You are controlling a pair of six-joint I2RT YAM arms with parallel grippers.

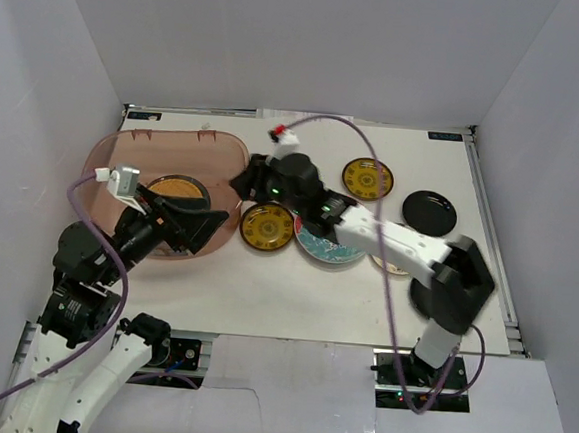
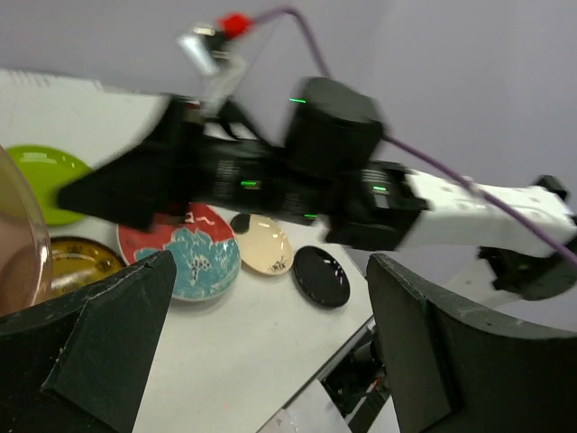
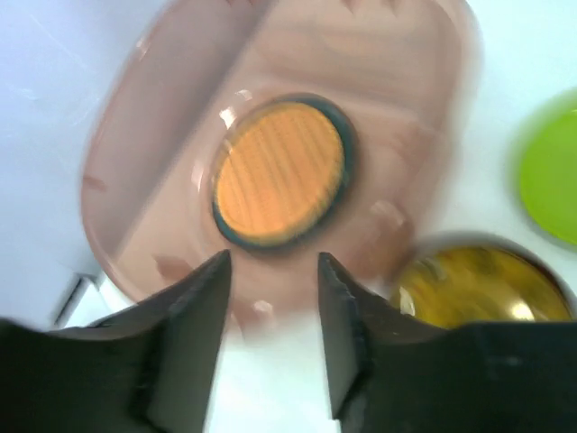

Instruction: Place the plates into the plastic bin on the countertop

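Right gripper [image 3: 272,263] hangs with my jaws apart and empty above the plastic bin [image 3: 117,198]. The woven tan plate [image 3: 279,171] lies inside, straight ahead, while the yellow-brown plate [image 3: 478,293] waits outside the wall, just right of my jaws.

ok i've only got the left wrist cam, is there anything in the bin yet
observer: yes, one woven tan plate lies flat on the floor of the plastic bin.
operator: is the right one holding anything
observer: no, the right gripper is open and empty, over the bin's right-hand edge.
operator: any plates hidden from me
observer: a second yellow-brown patterned plate sits near the far edge of the countertop, left of the black plate.
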